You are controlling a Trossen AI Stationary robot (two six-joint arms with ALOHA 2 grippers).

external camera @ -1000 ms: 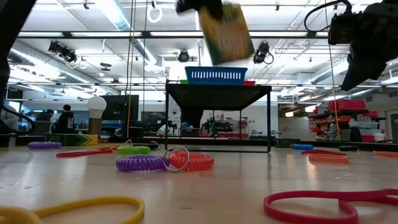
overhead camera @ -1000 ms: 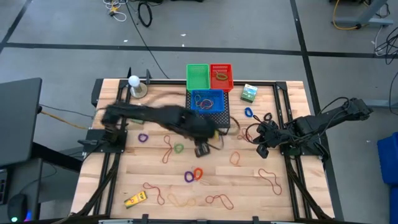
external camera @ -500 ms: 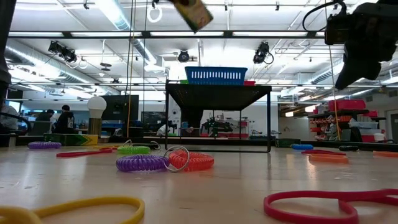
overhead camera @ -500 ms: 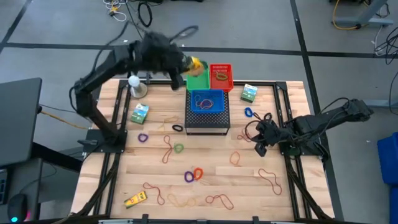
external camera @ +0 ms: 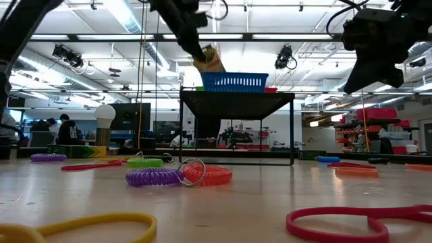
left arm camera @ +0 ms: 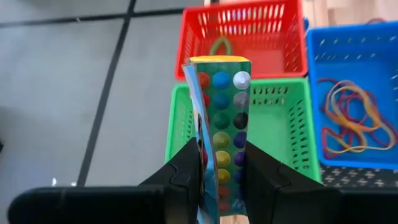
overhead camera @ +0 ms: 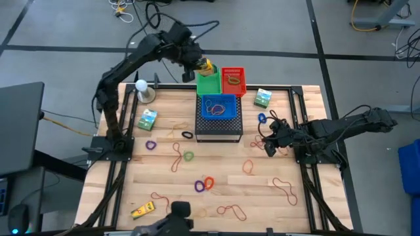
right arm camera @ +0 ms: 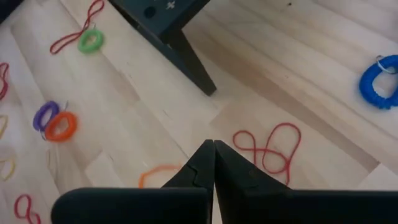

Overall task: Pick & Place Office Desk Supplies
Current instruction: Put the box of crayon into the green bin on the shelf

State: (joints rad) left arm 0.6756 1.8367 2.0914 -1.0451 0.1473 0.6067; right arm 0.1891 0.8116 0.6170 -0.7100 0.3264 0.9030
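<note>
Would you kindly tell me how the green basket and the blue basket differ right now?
The green basket looks empty, while the blue basket holds rubber bands. The green basket sits behind the blue one; both stand on the black mesh box. The left gripper holds a crayon box over the green one. Both are open-topped and slotted.

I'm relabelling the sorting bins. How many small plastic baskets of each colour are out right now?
Green basket: 1
Red basket: 1
Blue basket: 1
Total: 3
</note>
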